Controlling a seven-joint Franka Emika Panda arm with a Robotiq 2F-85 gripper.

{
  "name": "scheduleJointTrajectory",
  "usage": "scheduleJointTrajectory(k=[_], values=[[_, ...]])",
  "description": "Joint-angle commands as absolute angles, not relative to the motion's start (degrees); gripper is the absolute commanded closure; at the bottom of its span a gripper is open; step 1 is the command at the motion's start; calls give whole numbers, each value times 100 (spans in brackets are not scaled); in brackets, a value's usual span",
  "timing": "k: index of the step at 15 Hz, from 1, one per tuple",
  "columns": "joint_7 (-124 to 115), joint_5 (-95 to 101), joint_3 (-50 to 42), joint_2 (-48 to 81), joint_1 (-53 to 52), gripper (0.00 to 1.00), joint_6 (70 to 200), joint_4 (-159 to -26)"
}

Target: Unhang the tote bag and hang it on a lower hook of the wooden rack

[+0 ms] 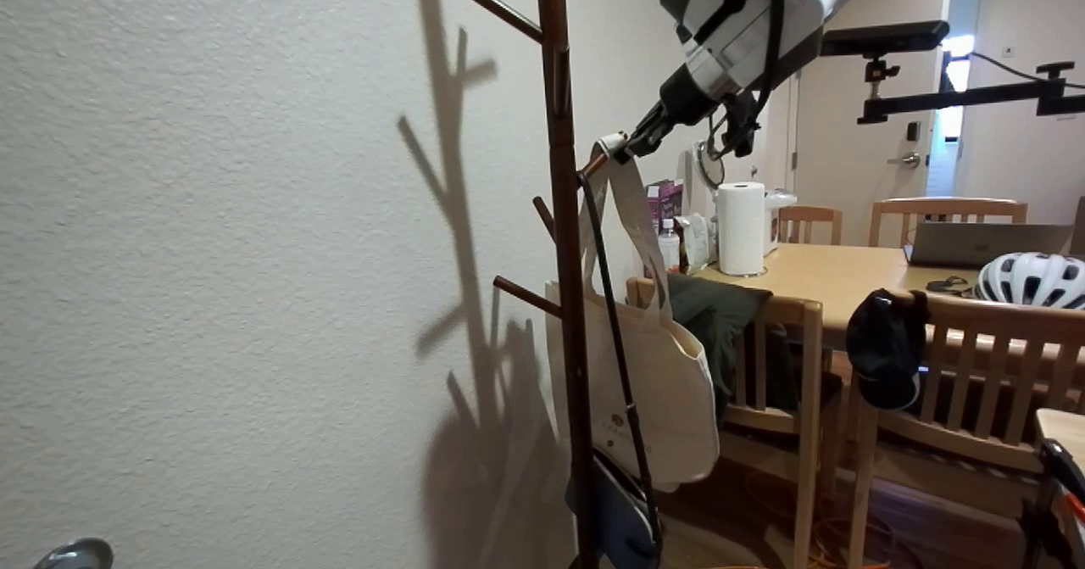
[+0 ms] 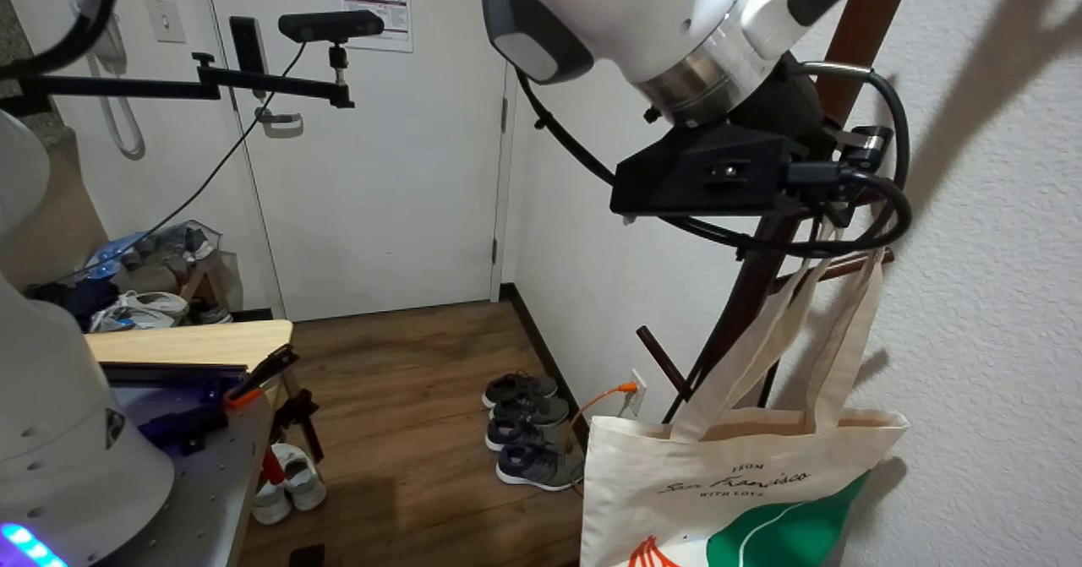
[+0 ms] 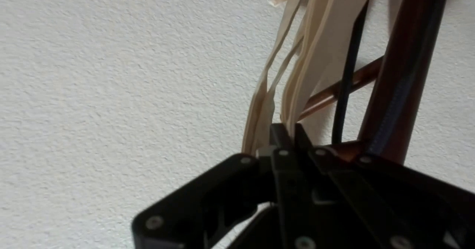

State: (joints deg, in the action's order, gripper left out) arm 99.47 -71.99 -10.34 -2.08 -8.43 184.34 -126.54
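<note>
Textured off-white wall [image 1: 212, 255] stands behind the cream canvas tote bag [image 2: 735, 491], its cloth handles [image 2: 845, 339] at a slanting peg [image 1: 593, 166] of the dark-brown wooden rack [image 1: 570, 247], where my black two-finger gripper [image 3: 291, 130] pinches their fabric. I judge unhanging is in hand; next I should draw them past the peg's tip, then down to a lower hook [image 1: 527, 296]. I can't see inside the tote bag or the blue-grey bag [image 1: 623, 527] on a black strap [image 1: 619, 344].

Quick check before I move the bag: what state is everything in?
Hand: shut on tote strap
Tote bag: hanging by its straps
Wooden rack: standing
Blue pouch: hanging by black strap
Laptop: lid raised
Paper towel roll: upright
Door: shut
Orange plug: in outlet
</note>
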Motion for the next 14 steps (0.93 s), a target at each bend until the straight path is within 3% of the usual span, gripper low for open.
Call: scheduleJointTrajectory(k=[1,6,7,11,14], values=[[9971,-7351,-1004,-572,-868,96,19012,-12910],[9900,-7323,-868,-986,-886,96,20255,-13317],[10136,-7310,-572,-978,-171,96,19858,-13124],[10138,-7304,-94,-1162,436,96,19836,-13223],[10419,-7390,773,-1358,1444,96,19832,-13262]])
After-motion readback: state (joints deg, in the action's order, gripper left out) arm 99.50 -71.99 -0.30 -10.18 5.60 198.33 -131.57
